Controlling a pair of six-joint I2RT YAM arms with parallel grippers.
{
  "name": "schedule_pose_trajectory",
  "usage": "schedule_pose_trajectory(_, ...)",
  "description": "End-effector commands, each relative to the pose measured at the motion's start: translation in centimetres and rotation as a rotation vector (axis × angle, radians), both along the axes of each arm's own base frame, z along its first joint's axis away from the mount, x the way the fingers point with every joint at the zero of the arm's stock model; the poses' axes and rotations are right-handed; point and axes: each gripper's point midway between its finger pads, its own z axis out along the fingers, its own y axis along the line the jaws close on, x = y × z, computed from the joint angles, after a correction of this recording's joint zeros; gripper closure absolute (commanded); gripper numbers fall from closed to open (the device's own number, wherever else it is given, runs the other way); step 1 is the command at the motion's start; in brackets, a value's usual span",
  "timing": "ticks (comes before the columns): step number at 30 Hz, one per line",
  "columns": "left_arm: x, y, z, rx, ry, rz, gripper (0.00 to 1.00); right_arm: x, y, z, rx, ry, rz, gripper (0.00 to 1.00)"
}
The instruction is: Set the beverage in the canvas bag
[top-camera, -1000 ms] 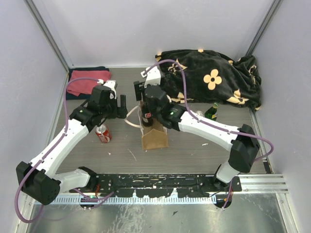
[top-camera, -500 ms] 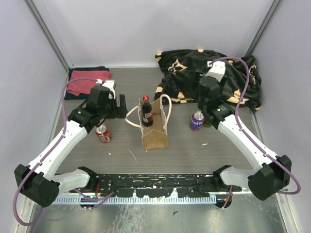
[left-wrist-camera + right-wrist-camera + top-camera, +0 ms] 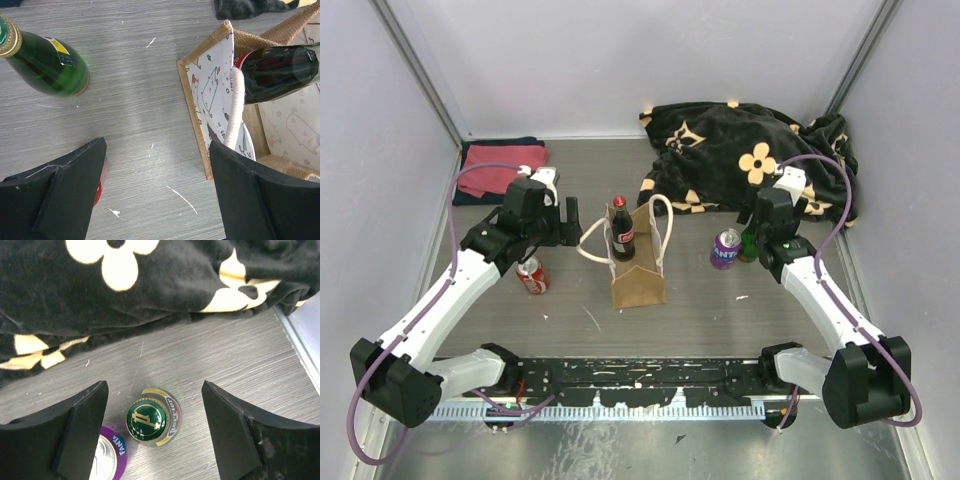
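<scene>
Top view, left arm: rises from its base at the near left corner, forearm slanting inward, wrist level. The left fingers (image 3: pixel 564 215) point at the canvas bag (image 3: pixel 638 285).
Top view, left fingers: released, spread wide, grasping nothing. The bag's white rope handle (image 3: pixel 585 252) lies just beyond their tips, and a red can (image 3: pixel 532 277) stands beside the forearm.
Top view, right arm: rises from its base at the near right corner, forearm slanting inward and away. The right fingers (image 3: pixel 763 238) point forward toward the blanket, tilted partly down.
Top view, cola bottle (image 3: pixel 621 232): upright inside the canvas bag, red cap above the rim. It is near the left fingers, just past the handle, and well apart from the right fingers.
Left wrist view, fingers: two dark tips at the lower corners, wide apart, bare worktop between them.
Left wrist view, canvas bag: ahead of the tip at the view's right, its open mouth showing a printed lining. The cola bottle sits within, beyond the rope handle, touching neither tip.
Left wrist view, green bottle (image 3: pixel 45 62): far ahead of the other tip.
Right wrist view, fingers: released, wide apart, grasping nothing.
Right wrist view, green bottle: its cap lies between and below the tips, with a gap on each side.
Right wrist view, surroundings: a purple can (image 3: pixel 112 455) stands just beside the bottle, and a black flowered blanket (image 3: pixel 150 285) lies ahead of the tips.
</scene>
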Motion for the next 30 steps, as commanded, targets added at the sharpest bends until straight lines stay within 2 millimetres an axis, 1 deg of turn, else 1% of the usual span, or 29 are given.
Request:
schedule_pose_trajectory(1,-0.3,0.1,-0.7,0.000,0.019,0.000,0.08,0.8,1.0,0.3,0.069,-0.070,0.028,0.19)
schedule_pose_trajectory(5,-0.4,0.2,-0.7,0.003,0.021,0.001,0.08,0.4,0.8,-1.5,0.080,-0.061,0.016,0.19)
schedule_pose_trajectory(9,-0.4,0.2,-0.8,0.006,0.023,0.002,0.08,-0.1,0.5,-2.5,0.082,-0.063,-0.003,0.22)
schedule_pose_trajectory(12,-0.3,0.2,-0.8,0.005,0.027,0.004,0.08,-0.6,0.0,-2.8,0.075,-0.071,-0.024,0.27)
schedule_pose_trajectory(13,-0.3,0.1,-0.9,0.004,0.028,0.003,0.09,-0.7,-0.1,-2.8,0.070,-0.075,-0.028,0.30)
schedule_pose_trajectory(15,-0.3,0.1,-0.9,0.002,0.030,0.004,0.09,-0.9,-0.4,-2.8,0.061,-0.078,-0.038,0.43)
schedule_pose_trajectory(18,-0.3,0.0,-0.9,-0.001,0.034,0.007,0.09,-1.1,-0.7,-2.5,0.050,-0.089,-0.047,0.70)
schedule_pose_trajectory(20,-0.3,0.0,-1.0,-0.001,0.037,0.008,0.09,-1.1,-0.8,-1.7,0.048,-0.110,-0.055,0.91)
schedule_pose_trajectory(21,-0.3,0.0,-1.0,-0.002,0.037,0.007,0.09,-1.2,-0.9,-1.3,0.048,-0.122,-0.057,0.98)
schedule_pose_trajectory(24,-0.3,0.0,-1.0,-0.002,0.038,0.008,0.09,-1.1,-0.9,0.3,0.045,-0.154,-0.055,0.99)
schedule_pose_trajectory(26,-0.3,0.0,-1.0,-0.004,0.041,0.009,0.09,-0.9,-1.0,1.7,0.043,-0.175,-0.051,0.99)
schedule_pose_trajectory(29,-0.3,-0.1,-1.1,-0.007,0.045,0.009,0.09,-0.7,-0.7,4.4,0.053,-0.221,-0.038,0.99)
schedule_pose_trajectory(30,-0.3,-0.1,-1.0,-0.008,0.044,0.011,0.09,-0.5,-0.6,5.8,0.059,-0.246,-0.032,0.99)
